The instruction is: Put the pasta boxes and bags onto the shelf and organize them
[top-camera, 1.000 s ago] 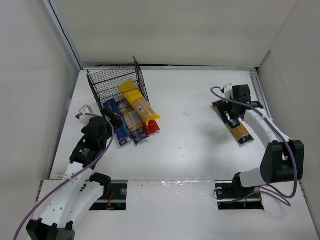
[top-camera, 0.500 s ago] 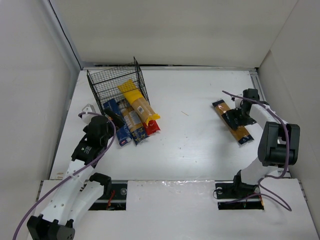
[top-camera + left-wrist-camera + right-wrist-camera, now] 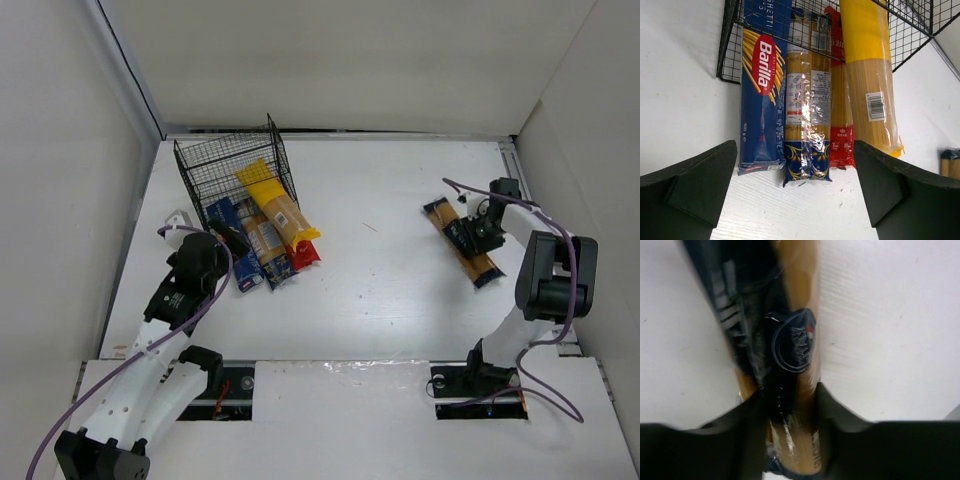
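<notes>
blue box, orange bag, black shelf

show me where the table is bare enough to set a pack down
Bare: the wide middle of the table between the pack row and the orange-yellow bag, and the back strip right of the shelf. Crowded: the shelf mouth, where the open left gripper hangs by that row.

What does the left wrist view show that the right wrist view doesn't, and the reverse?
Left wrist only: the blue box, clear bag, red bag and yellow bag reaching into the shelf, ahead of the open left fingers. Right wrist only: right fingers pressed against both sides of the orange-yellow bag. Both: the white table.
</notes>
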You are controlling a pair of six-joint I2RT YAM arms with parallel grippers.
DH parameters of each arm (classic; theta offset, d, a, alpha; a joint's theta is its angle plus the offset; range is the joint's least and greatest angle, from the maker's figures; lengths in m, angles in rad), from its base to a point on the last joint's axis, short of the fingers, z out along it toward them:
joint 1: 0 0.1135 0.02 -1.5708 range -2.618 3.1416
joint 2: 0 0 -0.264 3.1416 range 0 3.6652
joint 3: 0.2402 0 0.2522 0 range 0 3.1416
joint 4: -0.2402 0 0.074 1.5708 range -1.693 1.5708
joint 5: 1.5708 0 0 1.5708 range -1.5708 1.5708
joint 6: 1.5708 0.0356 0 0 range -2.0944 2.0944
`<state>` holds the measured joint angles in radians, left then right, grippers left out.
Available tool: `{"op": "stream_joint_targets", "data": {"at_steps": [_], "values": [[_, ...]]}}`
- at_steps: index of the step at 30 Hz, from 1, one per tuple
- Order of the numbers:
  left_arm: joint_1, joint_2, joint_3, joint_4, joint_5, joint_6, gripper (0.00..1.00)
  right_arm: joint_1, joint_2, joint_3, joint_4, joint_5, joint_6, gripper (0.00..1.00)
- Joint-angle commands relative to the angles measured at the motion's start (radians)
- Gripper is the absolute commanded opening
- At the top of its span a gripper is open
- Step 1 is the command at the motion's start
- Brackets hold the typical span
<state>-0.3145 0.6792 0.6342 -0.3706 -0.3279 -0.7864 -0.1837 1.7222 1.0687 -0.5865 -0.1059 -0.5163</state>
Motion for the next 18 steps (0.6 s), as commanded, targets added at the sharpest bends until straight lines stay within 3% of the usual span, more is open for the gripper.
{"op": "stream_joint_targets", "data": {"at_steps": [1, 3, 7, 12, 18], "values": [[-0.001, 0.0, 0.007, 0.021, -0.033, 0.006, 1.0, -0.008, 0.042, -0.012, 0.097, -0.113, -0.022, 0.23], [-0.001, 0.0, 0.018, 0.009, -0.042, 0.006, 1.0, -0.008, 0.019, -0.024, 0.128, -0.164, -0.034, 0.0], [-0.001, 0.01, 0.018, -0.016, -0.053, -0.004, 1.0, -0.008, -0.1, -0.076, 0.229, -0.281, -0.034, 0.0], [-0.001, 0.01, 0.028, -0.016, -0.053, -0.004, 1.0, 0.036, -0.335, -0.131, 0.301, -0.248, -0.034, 0.0], [-0.001, 0.01, 0.038, -0.016, -0.062, -0.004, 1.0, 0.14, -0.501, -0.141, 0.31, -0.203, -0.025, 0.0]]}}
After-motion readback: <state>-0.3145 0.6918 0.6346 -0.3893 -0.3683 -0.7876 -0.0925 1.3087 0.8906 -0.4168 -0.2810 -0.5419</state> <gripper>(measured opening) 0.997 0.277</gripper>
